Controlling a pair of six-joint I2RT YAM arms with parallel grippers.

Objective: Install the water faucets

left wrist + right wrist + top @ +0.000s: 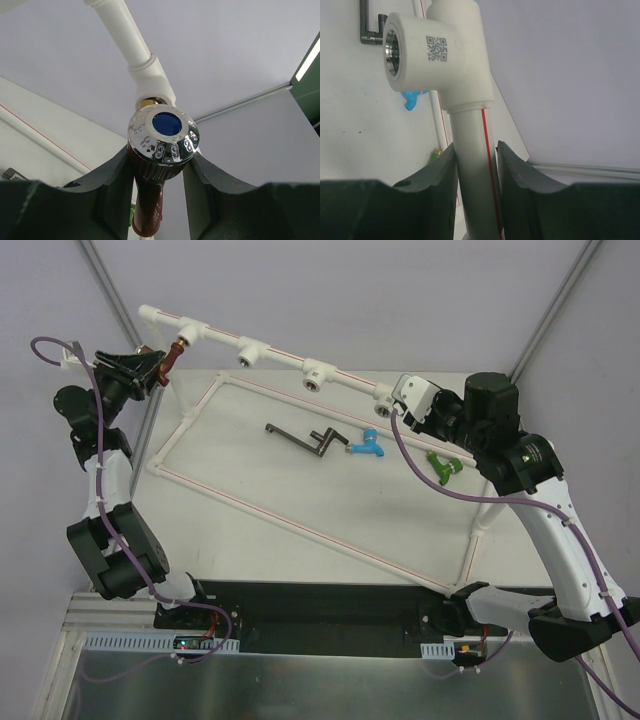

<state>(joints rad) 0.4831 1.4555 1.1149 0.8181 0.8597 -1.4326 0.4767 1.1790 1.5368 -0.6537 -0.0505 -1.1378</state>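
Left gripper [160, 172] fingers, dark and nearest, were clenched on the red-brown faucet [161, 137]: chrome knob, blue cap, brass end at a socket of the frame [150, 75], depth unclear, spout cut off below. Right gripper [476, 155] was clamped on the frame's red-striped pipe under a QR-marked tee [440, 55]. Table [300, 510] was white and matte. White pipe frame ran along the far edge. Dark crank [303, 439] lay mid-table with the blue faucet [368, 447] just beside it. Green faucet [441, 466] lay near the right arm.

faucet [172, 360] at leftmost socket [187, 338], frame [300, 526] on table [250, 475]
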